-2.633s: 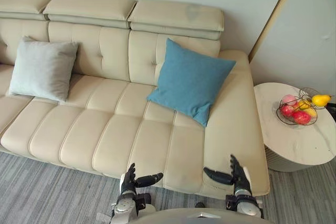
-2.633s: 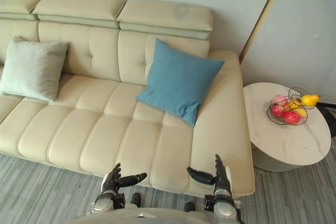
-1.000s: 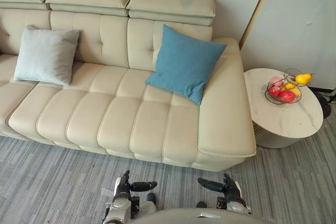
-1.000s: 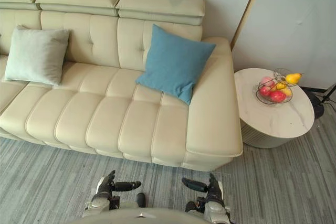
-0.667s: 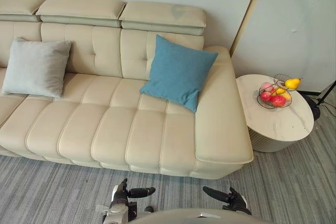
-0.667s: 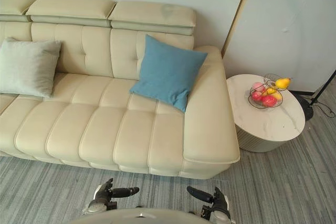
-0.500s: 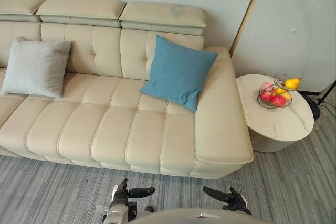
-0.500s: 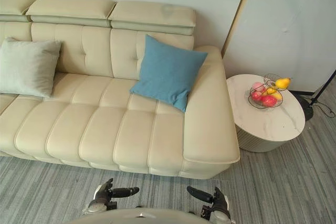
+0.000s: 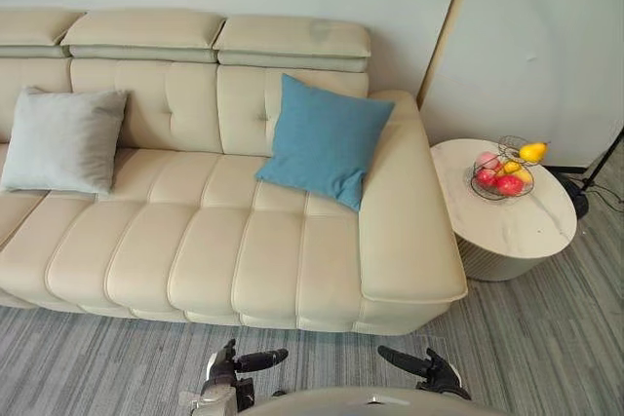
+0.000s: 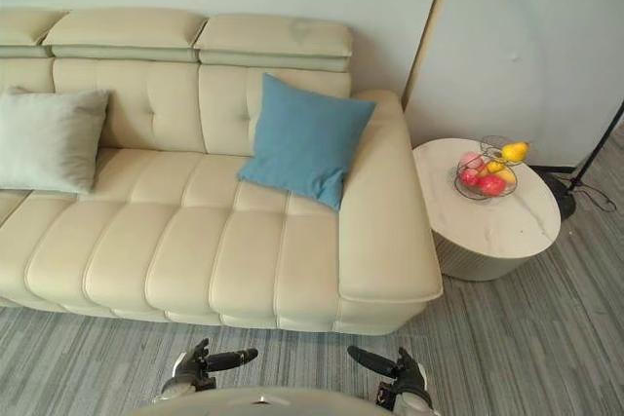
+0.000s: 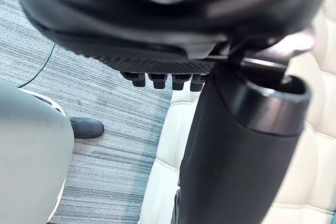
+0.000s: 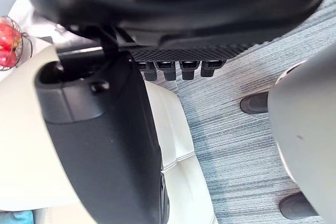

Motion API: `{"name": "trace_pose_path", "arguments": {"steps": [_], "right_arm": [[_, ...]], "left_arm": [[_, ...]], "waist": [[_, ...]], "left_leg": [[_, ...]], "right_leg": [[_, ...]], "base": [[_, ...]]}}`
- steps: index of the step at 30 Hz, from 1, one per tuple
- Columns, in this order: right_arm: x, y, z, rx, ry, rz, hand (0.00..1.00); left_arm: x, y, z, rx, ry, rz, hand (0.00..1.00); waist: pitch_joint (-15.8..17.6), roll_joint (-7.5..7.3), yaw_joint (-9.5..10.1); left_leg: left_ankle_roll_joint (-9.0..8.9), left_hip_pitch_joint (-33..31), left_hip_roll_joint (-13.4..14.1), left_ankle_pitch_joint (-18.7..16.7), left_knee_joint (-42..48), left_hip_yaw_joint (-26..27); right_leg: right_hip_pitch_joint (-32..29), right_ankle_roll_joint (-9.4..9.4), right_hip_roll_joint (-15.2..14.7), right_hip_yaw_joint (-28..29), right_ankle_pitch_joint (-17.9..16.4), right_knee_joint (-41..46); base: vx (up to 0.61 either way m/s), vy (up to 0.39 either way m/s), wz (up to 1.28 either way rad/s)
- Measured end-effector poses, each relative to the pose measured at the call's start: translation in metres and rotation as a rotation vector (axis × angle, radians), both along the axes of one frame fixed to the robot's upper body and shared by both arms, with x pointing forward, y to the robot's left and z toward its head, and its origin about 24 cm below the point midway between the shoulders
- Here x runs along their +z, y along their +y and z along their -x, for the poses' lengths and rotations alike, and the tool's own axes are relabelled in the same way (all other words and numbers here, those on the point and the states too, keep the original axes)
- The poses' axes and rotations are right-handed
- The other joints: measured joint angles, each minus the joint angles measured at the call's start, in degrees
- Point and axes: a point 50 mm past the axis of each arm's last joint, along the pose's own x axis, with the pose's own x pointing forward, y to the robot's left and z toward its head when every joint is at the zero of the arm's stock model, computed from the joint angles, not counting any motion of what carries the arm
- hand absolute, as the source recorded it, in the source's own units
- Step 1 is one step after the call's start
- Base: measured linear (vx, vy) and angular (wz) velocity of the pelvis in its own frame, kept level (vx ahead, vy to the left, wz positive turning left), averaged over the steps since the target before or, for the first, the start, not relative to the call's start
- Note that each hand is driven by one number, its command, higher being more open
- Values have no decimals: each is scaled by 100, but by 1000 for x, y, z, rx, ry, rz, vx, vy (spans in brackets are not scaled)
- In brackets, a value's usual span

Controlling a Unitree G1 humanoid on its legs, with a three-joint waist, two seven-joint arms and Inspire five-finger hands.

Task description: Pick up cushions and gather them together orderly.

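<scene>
Approach step: left hand (image 9: 232, 367) and right hand (image 9: 431, 370) hung open, empty, short of sofa (image 9: 195, 250). Blue cushion (image 9: 325, 140) leaned at its right end, grey cushion (image 9: 60, 140) leftward. Next, probably: step closer, grasp one.

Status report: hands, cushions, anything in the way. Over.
Left hand, right hand open, empty, over floor before sofa. Blue cushion, grey cushion apart, leaning on its backrest. Side table off right, nothing in the way.

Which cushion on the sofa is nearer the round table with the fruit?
The blue square cushion, leaning on the back of the cream leather sofa beside its armrest; the pale grey cushion sits far left.
</scene>
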Motion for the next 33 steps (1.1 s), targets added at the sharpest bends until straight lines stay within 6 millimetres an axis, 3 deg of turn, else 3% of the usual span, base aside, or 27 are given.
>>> {"name": "trace_pose_path", "arguments": {"steps": [4,7,9,10,11,13,14,15,16,17,19,20,21,23,24,25,27,28,30,31,32,33], "right_arm": [[0,-6,3,-12,14,8,100],[1,-5,0,-7,4,7,100],[1,-4,-3,1,-3,9,100],[2,-3,-5,25,-6,14,100],[3,-7,-8,32,-16,25,100],[4,-6,-12,39,-27,24,100],[6,-3,-18,62,-45,26,100],[6,1,-21,85,-52,21,100],[6,1,-21,85,-52,20,100],[7,3,-25,86,-60,17,100],[8,3,-29,79,-72,19,100],[8,3,-29,79,-72,19,100],[9,0,-30,80,-78,28,100],[10,-4,-32,77,-86,43,100],[10,-5,-32,78,-82,47,100],[12,-13,-33,66,-83,63,100],[12,-12,-36,62,-93,61,100],[12,-10,-38,65,-96,54,100],[12,-8,-38,42,-99,44,100],[11,-6,-38,47,-98,42,100],[12,-6,-39,48,-100,44,100],[12,-7,-39,48,-99,45,100]], "left_arm": [[0,-3,-1,3,-1,8,100],[0,-2,-4,38,-15,18,100],[1,-1,-4,64,-20,26,100],[0,-3,-4,71,-22,33,100],[0,-7,-5,79,-25,45,100],[0,-5,-5,101,-29,45,100],[2,-1,-7,108,-39,32,100],[3,4,-8,104,-44,18,100],[3,4,-8,104,-44,17,100],[4,6,-9,106,-47,9,100],[4,7,-10,100,-42,3,100],[4,7,-11,100,-42,2,100],[4,4,-13,99,-46,12,100],[5,-1,-20,91,-65,23,100],[5,-4,-22,89,-70,29,100],[6,-11,-26,77,-83,42,100],[7,-10,-28,49,-89,34,100],[6,-10,-27,37,-83,30,100],[4,-8,-21,27,-51,29,100],[4,-6,-20,34,-51,25,100],[5,-5,-21,45,-62,17,100],[5,-3,-22,46,-67,12,100]], "waist": [[56,46,-37],[160,16,-42],[169,10,-25],[172,59,-34],[198,173,-40],[251,142,-34],[319,102,-35],[360,36,-37],[360,29,-36],[361,-6,-15],[370,-11,-26],[371,-15,-32],[383,5,-67],[436,78,-110],[442,92,-121],[460,313,-172],[506,317,-238],[535,272,-255],[598,196,-315],[644,215,-291],[695,272,-259],[757,271,-259]], "left_leg": [[-73,46,115,-65,80,279],[-152,-17,278,-418,709,530],[-41,-237,335,-605,1183,217],[-17,-374,347,-752,1393,-162],[-86,-390,429,-1003,1453,-186],[-194,-357,498,-1149,1519,206],[-246,-306,569,-1281,1614,605],[-265,-327,713,-1379,1718,1136],[-267,-328,719,-1382,1718,1166],[-290,-307,810,-1395,1716,1585],[-299,-139,975,-1389,1830,2344],[-300,-121,962,-1389,1876,2420],[-270,-59,1006,-1371,2052,2567],[-60,-94,975,-1247,2358,2679],[-50,25,858,-1225,2165,2695],[-109,301,796,-1208,1771,2727],[-222,443,794,-1132,1721,2759],[-278,500,873,-1097,1964,2821],[-247,230,1366,-1079,3355,2727],[-92,-131,1763,-1097,4496,2352],[-88,-394,1855,-1346,5209,1991],[-214,-592,1822,-1532,5574,1683]], "right_leg": [[-89,16,100,280,18,63],[-177,-8,243,688,3,183],[-351,-24,303,978,-2,291],[-534,-45,366,1237,27,337],[-697,-52,510,1518,90,340],[-847,-58,621,1867,171,365],[-965,-29,741,2216,277,390],[-1206,-134,829,2301,372,407],[-1221,-153,827,2280,375,412],[-1484,-394,786,1759,360,610],[-1902,-584,663,-139,301,1251],[-1918,-687,657,-402,302,1246],[-1925,-966,648,-1001,343,1237],[-1817,-1295,609,-1889,329,991],[-1761,-1410,618,-1987,181,923],[-1743,-1396,779,-1950,16,923],[-1794,-1398,804,-1908,-205,1121],[-1841,-1353,728,-2007,-535,1518],[-1754,-1394,706,-1912,-803,1862],[-1633,-1437,903,-1683,-836,1842],[-1509,-1479,1061,-1498,-863,1821],[-1373,-1491,1163,-1354,-878,1777]], "base": [[-46,-5,-39],[-17,-35,-63],[-5,-81,-88],[-2,-30,-112],[-5,14,-140],[-34,79,-128],[-70,100,-183],[-62,78,-160],[-31,24,-161],[65,20,-158],[190,2,-200],[236,-63,-151],[143,-66,-108],[120,-129,-122],[129,-152,-104],[144,-88,-58],[137,-77,-46],[139,-151,-57],[143,-188,-59],[141,-222,-72],[134,-209,-94],[116,-147,-107]]}}
